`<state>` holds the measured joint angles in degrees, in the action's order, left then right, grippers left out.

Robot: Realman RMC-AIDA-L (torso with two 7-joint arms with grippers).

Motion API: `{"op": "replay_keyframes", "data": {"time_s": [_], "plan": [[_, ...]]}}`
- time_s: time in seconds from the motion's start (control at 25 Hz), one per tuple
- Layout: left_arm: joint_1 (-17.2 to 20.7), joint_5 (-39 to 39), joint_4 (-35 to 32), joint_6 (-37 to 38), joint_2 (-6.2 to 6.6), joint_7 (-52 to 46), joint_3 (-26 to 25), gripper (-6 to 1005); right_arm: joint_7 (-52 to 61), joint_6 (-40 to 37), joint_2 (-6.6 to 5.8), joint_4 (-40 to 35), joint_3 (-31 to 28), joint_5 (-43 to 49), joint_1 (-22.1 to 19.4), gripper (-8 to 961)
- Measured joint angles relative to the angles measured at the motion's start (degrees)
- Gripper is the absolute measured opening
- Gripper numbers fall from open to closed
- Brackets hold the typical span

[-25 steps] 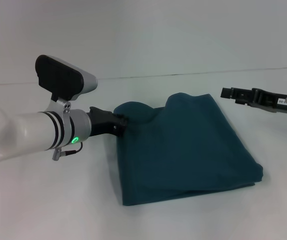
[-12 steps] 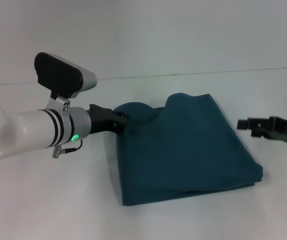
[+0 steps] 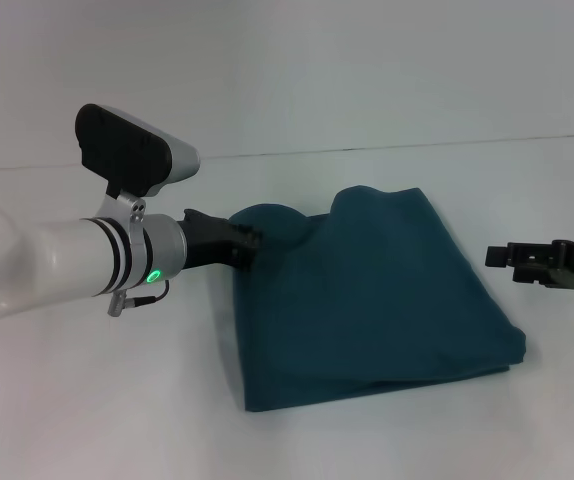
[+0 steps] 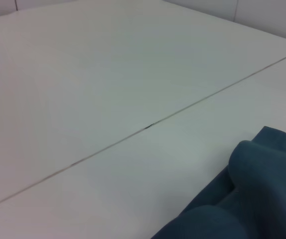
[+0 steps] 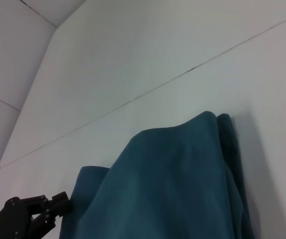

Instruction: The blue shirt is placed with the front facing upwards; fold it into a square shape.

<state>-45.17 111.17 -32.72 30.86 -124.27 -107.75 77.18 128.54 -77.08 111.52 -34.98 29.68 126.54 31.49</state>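
White table (image 3: 87,400); shirt (image 3: 367,300) folded. Left gripper (image 3: 250,240) at far-left corner, claw state unclear; right gripper (image 3: 502,258) apart, clear. Best to flatten puffed far edge.

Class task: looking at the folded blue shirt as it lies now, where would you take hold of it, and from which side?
Probably the raised far-left corner of the blue shirt, approached from the robot's left: that corner humps above the table, and the left gripper is already there. The right gripper hangs apart.
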Motion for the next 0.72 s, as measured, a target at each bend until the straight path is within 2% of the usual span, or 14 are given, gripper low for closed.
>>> {"op": "replay_keyframes", "data": {"time_s": [0.72], "plan": [[0.0, 0.0, 0.2, -0.1, -0.06, 0.0, -0.1, 130, 1.1, -1.5, -0.68, 0.1, 0.6, 0.9, -1.2, 733]]}}
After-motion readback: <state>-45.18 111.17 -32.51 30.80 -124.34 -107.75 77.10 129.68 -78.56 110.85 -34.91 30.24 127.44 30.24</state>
